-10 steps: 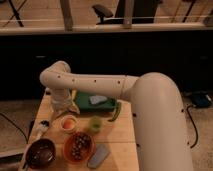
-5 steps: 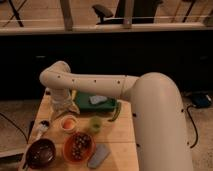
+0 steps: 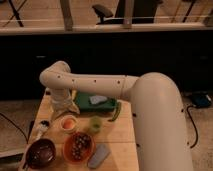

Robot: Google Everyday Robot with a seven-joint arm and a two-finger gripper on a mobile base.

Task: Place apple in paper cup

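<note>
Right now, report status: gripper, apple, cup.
Gripper low, just behind cup. Apple showing inside cup's mouth. Green cup beside, apart; not in the way.

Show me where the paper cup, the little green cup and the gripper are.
paper cup (image 3: 68, 129), camera view, on its white front wall.
small green cup (image 3: 95, 125), camera view, on its side wall.
gripper (image 3: 65, 105), camera view, at its tip, just behind the paper cup.

The gripper (image 3: 65, 107) hangs over the wooden table (image 3: 125, 136). Just in front of it sits the paper cup (image 3: 67, 129) with the apple (image 3: 68, 121) inside. A small green cup (image 3: 95, 124) stands beside that.
</note>
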